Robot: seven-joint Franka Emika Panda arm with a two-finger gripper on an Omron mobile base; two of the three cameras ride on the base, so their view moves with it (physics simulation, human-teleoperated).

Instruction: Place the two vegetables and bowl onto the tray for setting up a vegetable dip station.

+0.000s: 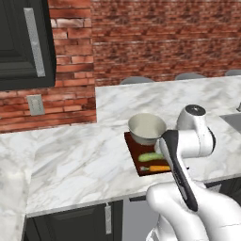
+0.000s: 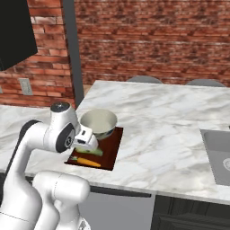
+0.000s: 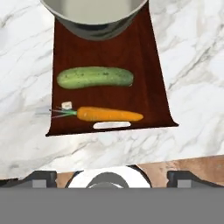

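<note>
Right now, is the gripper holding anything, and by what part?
Nothing is held. The gripper is open above the tray, where the cucumber, carrot and bowl already sit.

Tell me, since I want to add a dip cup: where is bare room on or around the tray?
The tray is crowded: bowl, cucumber, carrot. Only its edge strip right of the vegetables is bare. Open marble counter lies either side.

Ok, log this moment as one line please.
gripper: open, above tray | cucumber, carrot, bowl: on tray | task: looks done
</note>
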